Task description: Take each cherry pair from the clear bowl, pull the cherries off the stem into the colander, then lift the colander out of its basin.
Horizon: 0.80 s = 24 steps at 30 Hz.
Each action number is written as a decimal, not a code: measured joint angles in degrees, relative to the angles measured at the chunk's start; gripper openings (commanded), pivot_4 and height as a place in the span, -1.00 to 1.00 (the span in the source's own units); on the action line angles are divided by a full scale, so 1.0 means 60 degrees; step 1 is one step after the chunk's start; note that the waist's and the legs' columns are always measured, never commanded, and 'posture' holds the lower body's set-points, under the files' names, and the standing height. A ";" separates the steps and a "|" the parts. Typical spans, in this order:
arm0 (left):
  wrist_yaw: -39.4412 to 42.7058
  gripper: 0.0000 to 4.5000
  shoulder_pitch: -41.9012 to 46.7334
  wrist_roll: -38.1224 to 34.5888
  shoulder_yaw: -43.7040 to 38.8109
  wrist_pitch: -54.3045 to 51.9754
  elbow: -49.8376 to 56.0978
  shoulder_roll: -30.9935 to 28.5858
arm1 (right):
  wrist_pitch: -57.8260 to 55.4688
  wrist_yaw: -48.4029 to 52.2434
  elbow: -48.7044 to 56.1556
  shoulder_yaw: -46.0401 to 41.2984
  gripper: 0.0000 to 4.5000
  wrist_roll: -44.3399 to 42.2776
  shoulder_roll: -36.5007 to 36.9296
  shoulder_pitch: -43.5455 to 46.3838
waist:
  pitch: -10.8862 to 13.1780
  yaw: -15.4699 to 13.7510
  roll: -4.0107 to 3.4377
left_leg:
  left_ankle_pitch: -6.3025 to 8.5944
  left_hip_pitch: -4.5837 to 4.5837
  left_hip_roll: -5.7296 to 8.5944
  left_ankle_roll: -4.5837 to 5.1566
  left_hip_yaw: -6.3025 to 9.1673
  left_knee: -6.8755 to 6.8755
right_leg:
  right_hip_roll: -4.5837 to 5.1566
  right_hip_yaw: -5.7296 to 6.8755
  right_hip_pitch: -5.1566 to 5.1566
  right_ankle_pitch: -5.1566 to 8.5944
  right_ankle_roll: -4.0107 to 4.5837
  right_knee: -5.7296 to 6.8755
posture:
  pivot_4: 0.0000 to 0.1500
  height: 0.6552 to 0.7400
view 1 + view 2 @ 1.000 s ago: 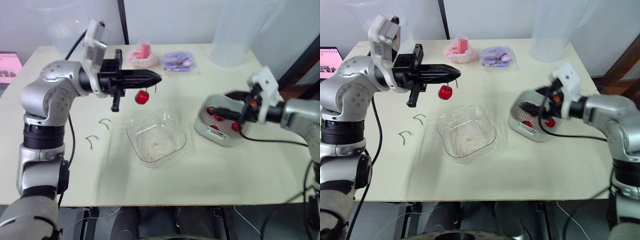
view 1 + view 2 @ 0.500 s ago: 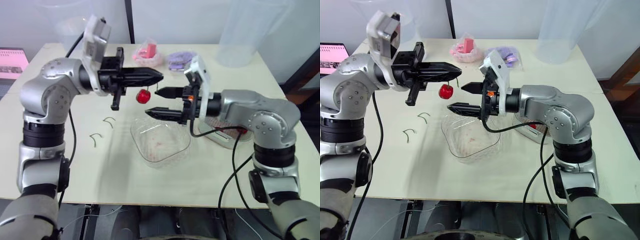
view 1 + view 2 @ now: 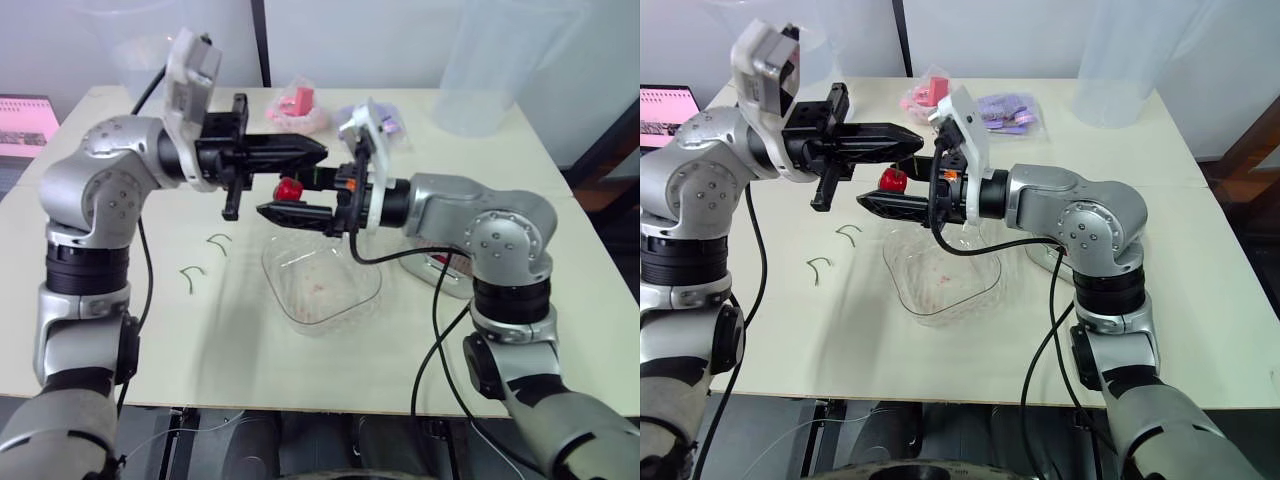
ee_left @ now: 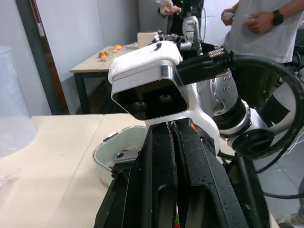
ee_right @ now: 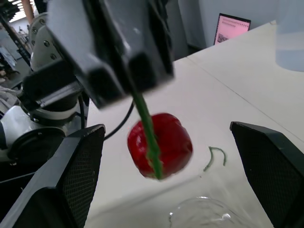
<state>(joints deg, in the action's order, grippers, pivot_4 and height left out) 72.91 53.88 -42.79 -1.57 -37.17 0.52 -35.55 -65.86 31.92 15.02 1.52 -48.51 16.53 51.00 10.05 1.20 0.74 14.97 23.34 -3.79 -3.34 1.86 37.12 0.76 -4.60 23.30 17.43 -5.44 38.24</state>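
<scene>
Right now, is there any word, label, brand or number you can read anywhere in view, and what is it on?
No text reads clearly in any view.
Pink screen off the table's left end: rows of print, too small to read.
Pink packet and purple packet at the table's back: no legible print.

Silver-grey rounded arms point(image 3: 100, 190), black bands at the joints, black cables point(image 3: 146, 278) looping alongside, white camera boxes point(image 3: 192, 65) on the wrists, black tapered fingers point(image 3: 292, 152).

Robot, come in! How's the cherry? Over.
Left gripper shut on cherry stem. Right gripper open, fingers either side of the cherry. Nothing blocking.
</scene>
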 measured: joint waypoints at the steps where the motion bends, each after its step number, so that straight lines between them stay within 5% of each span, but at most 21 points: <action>1: -0.0009 -1.00 -0.0001 0.0000 0.0000 0.0000 0.0027 0.0000 | 0.0000 -0.0025 -0.0008 -0.0001 0.88 -0.0008 -0.0044 0.0000 | 0.0000 0.0000 0.0000 | 0.0000 0.0001 0.0000 0.0000 0.0000 0.0000 | 0.0000 0.0000 0.0001 0.0000 0.0000 0.0000 | 1.00 0.92; 3: -0.0029 -1.00 -0.0001 -0.0007 0.0000 0.0000 0.0048 0.0000 | 0.0000 -0.0075 -0.0021 -0.0002 0.62 -0.0019 -0.0119 -0.0001 | 0.0000 0.0001 0.0000 | 0.0000 0.0001 0.0000 0.0000 0.0000 0.0000 | 0.0000 0.0000 0.0001 0.0000 0.0000 0.0000 | 1.00 0.92; 10: -0.0083 -1.00 -0.0024 -0.0028 0.0001 -0.0002 0.0097 0.0000 | -0.0007 -0.0138 -0.0008 -0.0010 -0.79 -0.0069 -0.0125 -0.0013 | 0.0000 0.0001 0.0000 | 0.0000 0.0002 0.0000 0.0000 0.0000 0.0000 | 0.0000 0.0000 0.0001 0.0000 0.0000 0.0000 | 1.00 0.92; 24: -0.0153 -1.00 -0.0007 -0.0062 0.0050 -0.0184 0.0094 0.0011 | -0.0459 0.0228 0.1392 0.0467 -0.79 -0.0258 0.1865 -0.1910 | -0.0002 -0.0010 0.0004 | 0.0001 0.0005 0.0000 0.0001 0.0000 0.0000 | 0.0000 -0.0001 0.0000 0.0001 0.0000 -0.0007 | 1.00 0.92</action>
<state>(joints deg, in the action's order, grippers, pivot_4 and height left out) 71.99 53.84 -43.16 -1.27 -38.27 1.09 -35.49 -68.62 33.29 23.37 4.32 -50.06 27.72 39.54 10.04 1.14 0.76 14.97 23.36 -3.79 -3.34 1.87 37.12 0.76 -4.61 23.30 17.44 -5.44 38.20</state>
